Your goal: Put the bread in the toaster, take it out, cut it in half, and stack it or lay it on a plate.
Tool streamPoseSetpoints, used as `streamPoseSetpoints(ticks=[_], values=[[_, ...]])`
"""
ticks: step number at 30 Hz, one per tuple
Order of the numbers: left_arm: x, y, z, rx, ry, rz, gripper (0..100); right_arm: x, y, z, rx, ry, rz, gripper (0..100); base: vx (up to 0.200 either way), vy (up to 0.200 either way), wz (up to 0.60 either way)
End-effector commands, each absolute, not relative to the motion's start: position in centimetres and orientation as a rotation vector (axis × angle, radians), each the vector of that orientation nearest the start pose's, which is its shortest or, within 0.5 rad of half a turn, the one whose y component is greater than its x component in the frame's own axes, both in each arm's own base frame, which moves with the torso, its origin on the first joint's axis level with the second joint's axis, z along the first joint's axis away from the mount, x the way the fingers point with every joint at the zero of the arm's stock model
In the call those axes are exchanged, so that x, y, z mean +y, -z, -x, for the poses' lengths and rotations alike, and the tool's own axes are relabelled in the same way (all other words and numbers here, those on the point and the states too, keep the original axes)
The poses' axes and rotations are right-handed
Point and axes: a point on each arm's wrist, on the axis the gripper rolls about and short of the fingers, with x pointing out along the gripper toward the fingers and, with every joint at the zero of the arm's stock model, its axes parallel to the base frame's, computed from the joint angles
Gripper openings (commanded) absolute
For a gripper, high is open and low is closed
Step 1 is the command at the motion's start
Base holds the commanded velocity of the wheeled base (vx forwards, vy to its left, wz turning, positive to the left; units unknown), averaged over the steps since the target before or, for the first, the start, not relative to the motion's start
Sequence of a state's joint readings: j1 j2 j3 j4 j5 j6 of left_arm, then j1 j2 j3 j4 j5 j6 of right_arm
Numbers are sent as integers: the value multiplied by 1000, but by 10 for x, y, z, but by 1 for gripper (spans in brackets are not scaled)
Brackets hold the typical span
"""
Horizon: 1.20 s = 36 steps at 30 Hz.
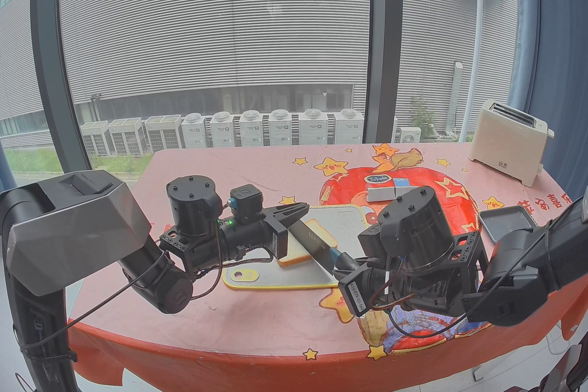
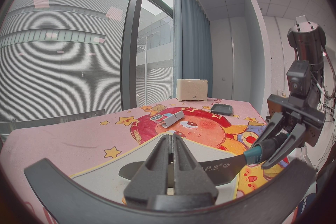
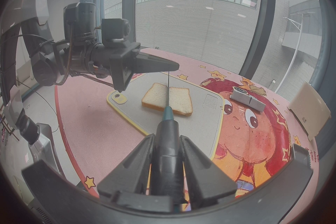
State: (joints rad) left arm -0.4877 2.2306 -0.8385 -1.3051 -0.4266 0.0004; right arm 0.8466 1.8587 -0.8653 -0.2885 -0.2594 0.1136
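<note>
A slice of bread [image 1: 304, 244] [image 3: 168, 98] lies on the grey cutting board [image 1: 352, 222] [image 3: 206, 119]. My right gripper [image 1: 348, 264] [image 3: 167, 138] [image 2: 276, 146] is shut on the dark handle of a knife [image 1: 313, 244] [image 2: 213, 169], whose blade stands edge-down across the middle of the slice. My left gripper [image 1: 299, 210] [image 2: 171, 142] [image 3: 172, 67] is shut, and its tips hover just over the back of the blade above the bread. The cream toaster [image 1: 509, 140] [image 2: 191, 89] [image 3: 309, 109] stands at the far right of the table. A dark plate [image 1: 507, 223] [image 2: 222, 109] lies in front of it.
A small grey block [image 1: 389, 193] [image 2: 173, 118] [image 3: 247, 100] lies just beyond the cutting board. The pink tablecloth [image 1: 245, 313] reaches the table's near edge close to both arms. A window wall stands behind the table.
</note>
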Motion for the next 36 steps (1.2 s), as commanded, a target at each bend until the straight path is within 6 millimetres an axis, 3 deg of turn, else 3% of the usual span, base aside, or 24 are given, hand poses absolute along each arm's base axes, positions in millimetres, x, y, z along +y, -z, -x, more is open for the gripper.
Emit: streamPoseSetpoints(ticks=[1, 6, 29, 36], values=[[-188, -85, -337, 44, 911, -1, 0, 239, -113, -215, 644, -533, 275, 0, 0, 0, 0], [-186, -93, -336, 27, 908, -1, 0, 241, -113, -215, 643, -536, 276, 0, 0, 0, 0], [-186, -89, -335, 38, 910, -1, 0, 243, -118, -214, 628, -547, 270, 0, 0, 0, 0], [-187, -90, -336, 33, 910, -1, 0, 237, -132, -213, 591, -542, 239, 0, 0, 0, 0]])
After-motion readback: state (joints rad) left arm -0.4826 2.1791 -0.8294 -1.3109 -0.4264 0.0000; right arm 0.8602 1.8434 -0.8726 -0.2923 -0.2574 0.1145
